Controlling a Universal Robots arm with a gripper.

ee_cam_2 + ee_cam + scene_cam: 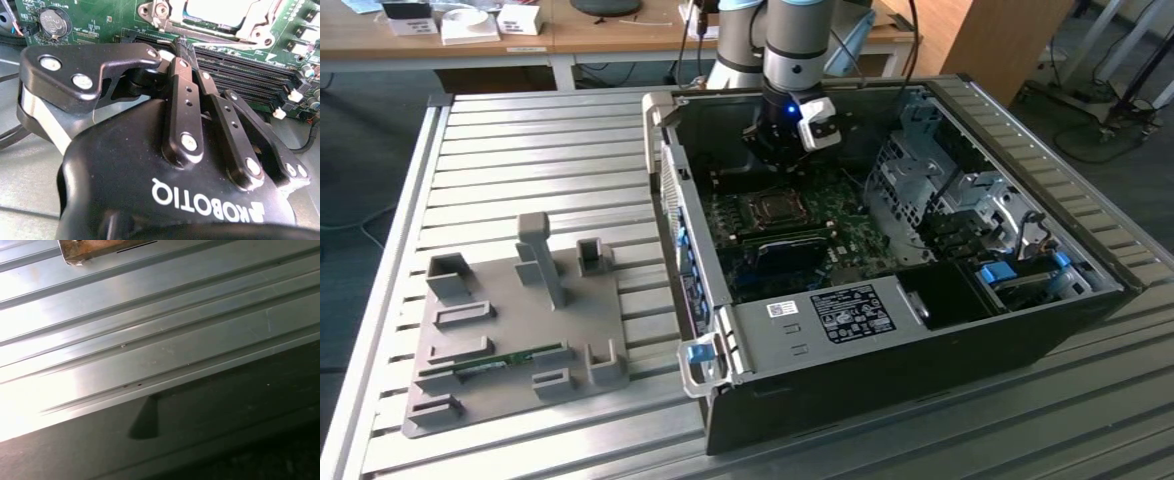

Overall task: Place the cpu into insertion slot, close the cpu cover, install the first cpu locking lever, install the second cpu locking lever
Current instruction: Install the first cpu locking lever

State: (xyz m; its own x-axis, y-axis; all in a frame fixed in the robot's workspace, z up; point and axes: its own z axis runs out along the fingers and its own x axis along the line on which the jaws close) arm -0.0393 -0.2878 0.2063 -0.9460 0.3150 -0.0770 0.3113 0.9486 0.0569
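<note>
The open computer case (694, 150) lies on the ribbed metal table with the green motherboard (834, 235) inside it. The insertion slot (774, 210) sits near the board's middle. In the second wrist view the cpu (215, 10) shows a bright silver top in the slot. The cpu cover (260, 25) lies flat around it as a silvery frame. A thin metal lever (220, 37) runs along the frame's near edge. My gripper (777, 160) hangs over the board just behind the slot. Its black fingers (186, 85) meet at the tip (182, 46), shut, with nothing seen between them.
Long black memory slots (250, 70) lie beside the fingertips. A grey metal box with a white label (854, 310) fills the case's front. A metal drive cage (934, 170) stands at the exterior view's right. A grey fixture plate (507, 320) lies on the ribbed table (150, 340).
</note>
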